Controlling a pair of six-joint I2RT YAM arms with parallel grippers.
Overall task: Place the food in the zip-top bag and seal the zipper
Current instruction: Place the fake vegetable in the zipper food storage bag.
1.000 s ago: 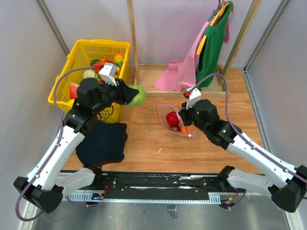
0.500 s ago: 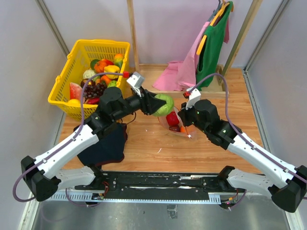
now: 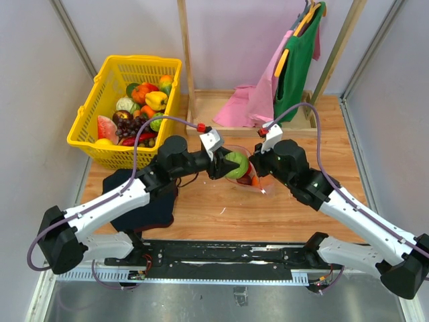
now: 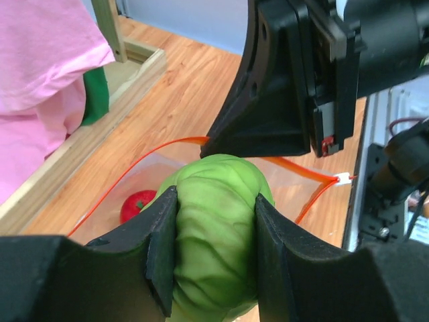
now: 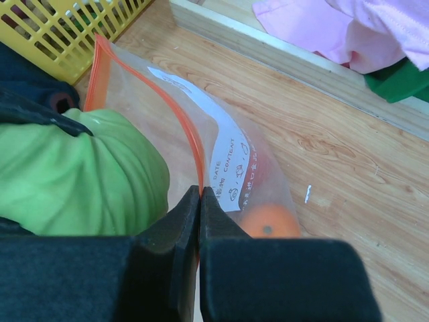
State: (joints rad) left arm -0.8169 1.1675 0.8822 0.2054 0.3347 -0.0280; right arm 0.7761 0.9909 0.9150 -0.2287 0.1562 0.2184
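My left gripper is shut on a pale green cabbage and holds it at the open mouth of the clear zip-top bag. In the left wrist view the cabbage sits between my fingers, above the bag's red-orange zipper with its white slider tab. A red apple lies inside the bag. My right gripper is shut on the zipper strip and holds the upper edge of the mouth up. An orange shows through the bag.
A yellow basket of more toy fruit and vegetables stands at the back left. A dark cloth lies under my left arm. A wooden rack base with pink cloth and a green garment stands behind the bag.
My left arm has carried the cabbage from beside the basket rightward to the bag's mouth. My right gripper has stayed shut on the bag's edge.
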